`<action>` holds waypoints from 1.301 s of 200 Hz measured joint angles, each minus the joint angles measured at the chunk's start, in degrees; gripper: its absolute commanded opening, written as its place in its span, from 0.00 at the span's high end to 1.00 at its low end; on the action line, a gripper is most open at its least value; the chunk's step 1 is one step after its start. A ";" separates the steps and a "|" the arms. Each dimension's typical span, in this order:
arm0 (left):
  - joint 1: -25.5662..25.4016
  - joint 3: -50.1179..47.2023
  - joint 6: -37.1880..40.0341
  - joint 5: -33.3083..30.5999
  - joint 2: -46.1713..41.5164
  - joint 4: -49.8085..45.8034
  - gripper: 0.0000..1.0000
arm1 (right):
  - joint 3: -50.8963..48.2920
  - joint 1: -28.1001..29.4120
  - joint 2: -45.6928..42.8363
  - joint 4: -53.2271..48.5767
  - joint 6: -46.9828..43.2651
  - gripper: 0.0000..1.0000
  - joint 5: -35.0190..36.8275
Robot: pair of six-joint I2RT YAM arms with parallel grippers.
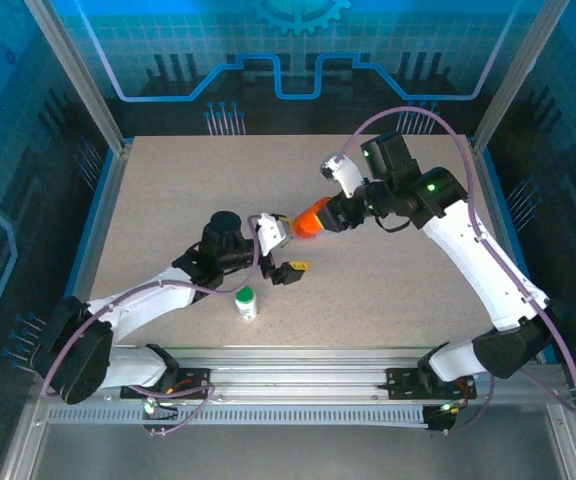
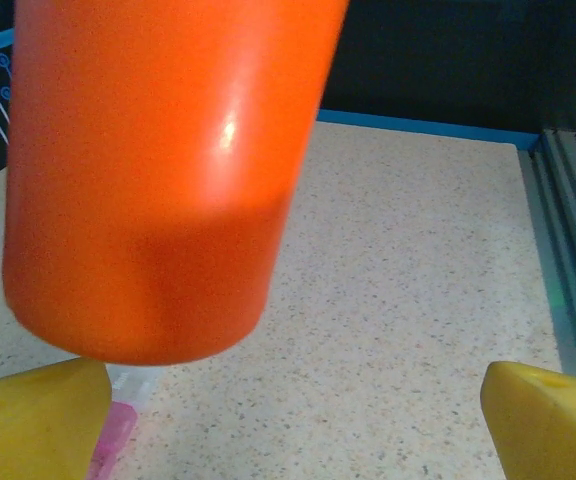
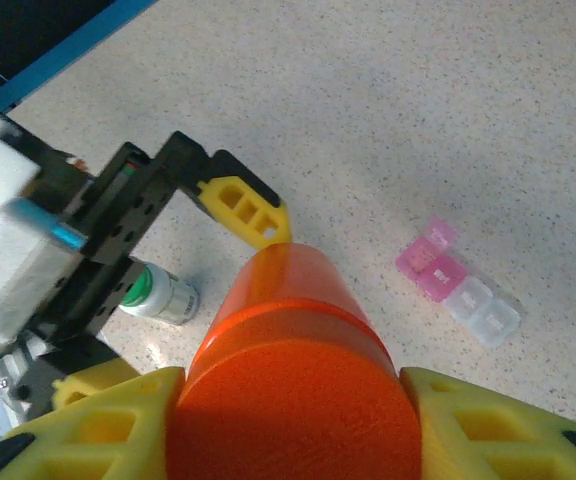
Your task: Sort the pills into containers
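My right gripper (image 1: 320,222) (image 3: 293,415) is shut on the orange bottle (image 1: 311,219) (image 3: 293,340) and holds it above the table, tilted toward the left arm. The left gripper (image 1: 283,247) (image 2: 298,430) stands open just below and beside the bottle's (image 2: 158,170) far end, with nothing between its yellow fingers (image 2: 38,420). A white bottle with a green cap (image 1: 247,302) (image 3: 158,293) stands near the front edge. A small pink and clear container (image 3: 458,282) (image 2: 113,440) lies on the table under the bottle. The pills are out of view.
The speckled table (image 1: 418,280) has a blue rim, with metal posts at its corners. A metal rail (image 1: 298,375) carrying both arm bases runs along the near edge. Open tabletop lies to the right and at the back.
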 measured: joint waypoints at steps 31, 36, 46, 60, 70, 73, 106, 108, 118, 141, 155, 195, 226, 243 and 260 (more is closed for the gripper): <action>1.31 0.59 -0.52 0.24 2.49 2.95 0.06 | 0.31 0.00 1.16 -0.04 0.04 0.54 -2.78; 1.42 0.70 -0.52 0.52 2.93 3.58 0.06 | 0.31 0.00 1.40 -0.04 0.09 0.55 -3.19; 1.53 0.92 -0.52 1.53 3.65 4.59 0.07 | 0.31 0.00 1.86 0.00 0.31 0.55 -3.89; 1.53 1.18 -0.59 3.06 4.74 6.14 0.08 | 0.33 0.00 2.51 0.00 0.70 0.55 -5.01; 1.53 1.36 -0.74 4.09 5.31 6.80 0.09 | 0.35 0.00 2.95 0.00 0.90 0.55 -5.68; 1.53 1.42 -0.72 4.39 5.44 6.97 0.09 | 0.35 0.00 3.06 0.00 0.94 0.55 -5.86; 1.53 2.32 -1.38 6.43 6.58 7.58 0.13 | 1.07 0.00 4.72 -0.26 1.36 0.55 -6.71; 1.53 2.38 -1.40 6.47 6.62 7.61 0.13 | 1.14 0.00 4.83 -0.26 1.36 0.55 -6.71; 1.53 2.62 -1.53 6.67 6.69 7.56 0.15 | 1.49 0.00 5.38 -0.31 1.36 0.55 -6.91; 1.53 3.08 -1.42 7.02 6.71 7.50 0.20 | 1.81 0.00 5.92 -0.70 1.36 0.55 -7.54; 1.53 3.17 -1.36 7.06 6.71 7.39 0.23 | 1.86 0.00 5.92 -0.90 1.33 0.55 -7.76; 1.53 3.17 -0.04 7.17 6.71 6.82 0.34 | 2.58 0.00 5.95 -2.58 1.01 0.56 -8.17; 1.53 3.15 1.20 7.43 6.71 7.17 0.39 | 4.42 -0.04 5.95 -4.31 0.24 0.56 -8.17; 1.53 3.15 1.46 7.43 6.71 7.17 0.42 | 5.01 -0.04 5.95 -4.94 0.00 0.56 -8.22; 1.57 3.15 1.62 7.45 6.71 7.26 0.46 | 5.62 -0.04 6.10 -5.73 -0.26 0.57 -8.33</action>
